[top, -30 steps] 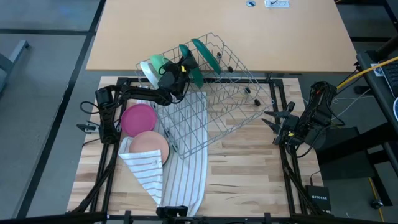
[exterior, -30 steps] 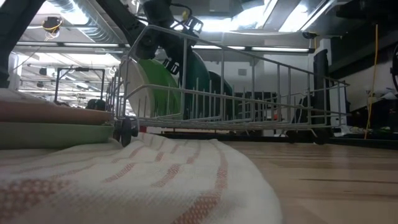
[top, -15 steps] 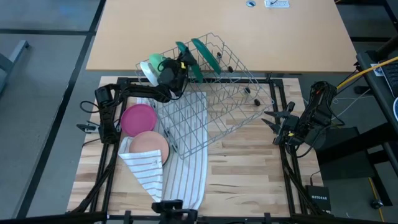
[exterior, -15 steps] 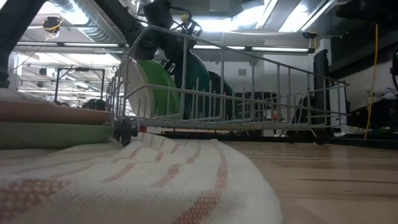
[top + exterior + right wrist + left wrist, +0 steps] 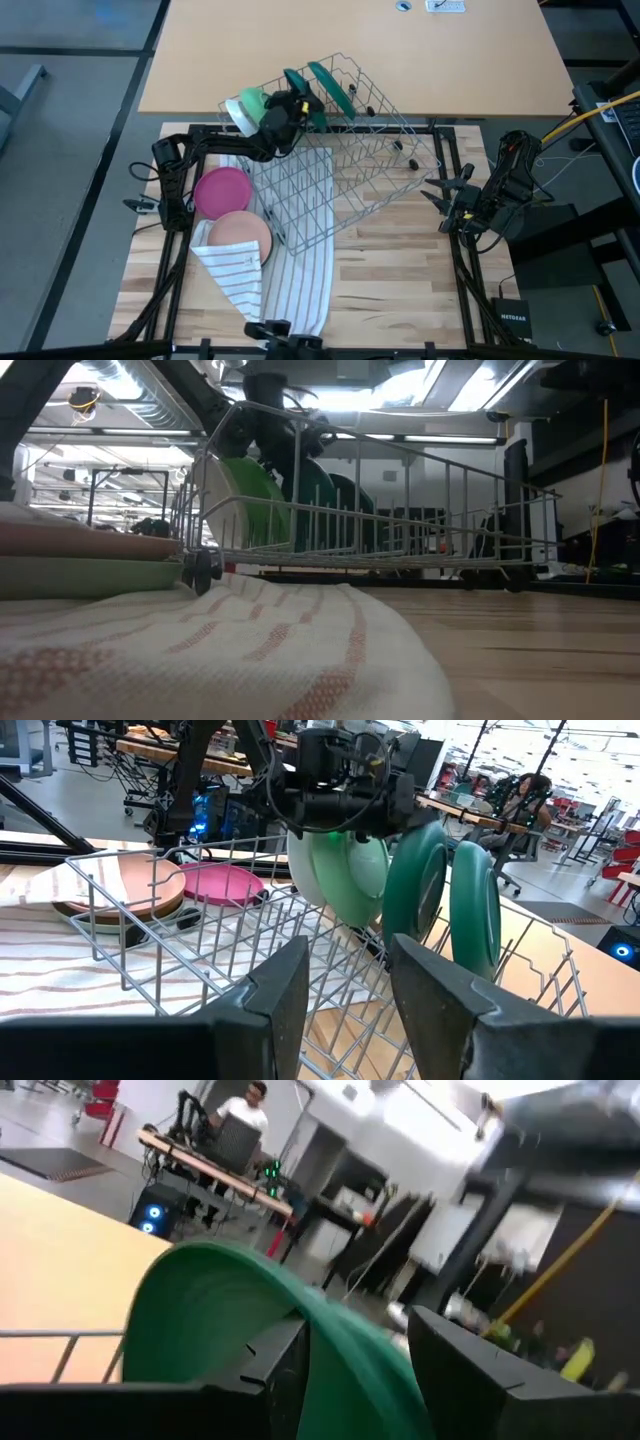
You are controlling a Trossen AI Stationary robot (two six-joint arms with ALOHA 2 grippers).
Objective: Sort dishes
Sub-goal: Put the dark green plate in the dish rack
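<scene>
Lower half of dark green plate (image 5: 240, 1295) hidden behind left gripper (image 5: 350, 1380) fingers in left wrist view; room beyond blurred. Stack under peach plate (image 5: 80, 545) cut off by left edge in low view. Striped cloth (image 5: 290, 275) partly covered by wire rack (image 5: 340, 170). Right gripper (image 5: 440, 195) fingertips visible from above, part open.

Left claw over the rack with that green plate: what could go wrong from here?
1. The left claw is part open around a dark green plate standing close to the light green one; lifting or seating it could knock that neighbour.
2. The rack sits partly on the cloth, so a push might shift it.
3. The right claw waits open near the rack's end; a sliding rack could reach it.
</scene>
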